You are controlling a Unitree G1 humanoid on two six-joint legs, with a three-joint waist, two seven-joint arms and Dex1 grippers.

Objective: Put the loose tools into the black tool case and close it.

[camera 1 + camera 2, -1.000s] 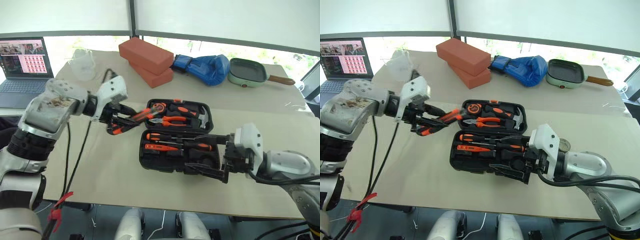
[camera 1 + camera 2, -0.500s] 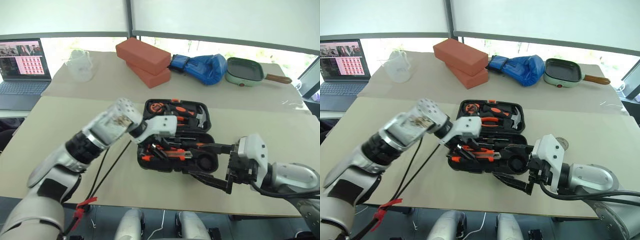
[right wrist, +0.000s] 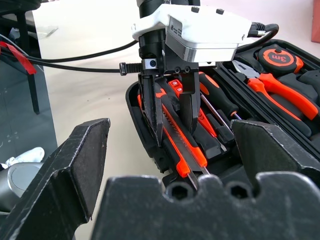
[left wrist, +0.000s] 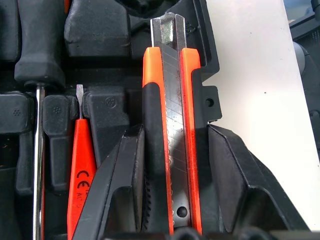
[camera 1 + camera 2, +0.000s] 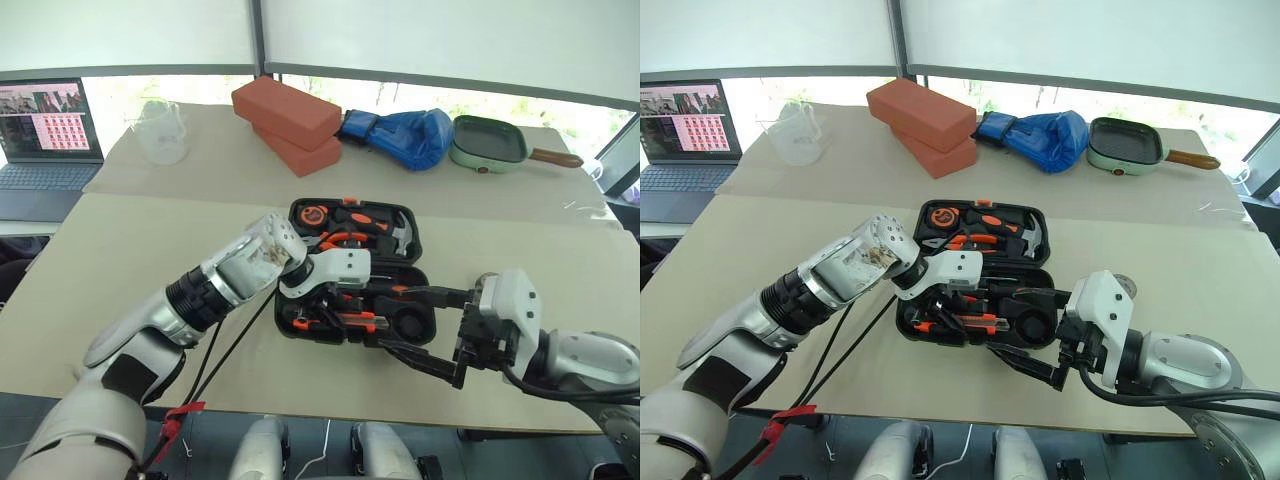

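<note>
Black case point(image 5: 405, 245) lies open on our worktop point(image 5: 120, 250), the knife point(image 4: 172, 130) in its near half between our left claw's point(image 3: 167, 112) part-open fingers. Our right claw point(image 5: 425, 330) gapes empty beside the case. Bricks point(image 5: 290, 120), a glove point(image 5: 410, 135) and a pan point(image 5: 495, 145) lie behind.

Utility knife point(image 4: 172, 125): between the left gripper's point(image 4: 172, 200) fingers; glossy orange plastic rails, matt black grip, bare scored metal blade, dull sheen.
Tool case point(image 5: 412, 262): black moulded plastic, matt, faintly pebbled, under the fingers.
Tester screwdriver point(image 4: 80, 165): beside the fingers; smooth translucent orange plastic, metal tip.
Fingers point(image 4: 120, 195): matt black plastic.
Table point(image 5: 150, 250): matt beige surface.
Bricks point(image 5: 285, 110): rough, red.
</note>
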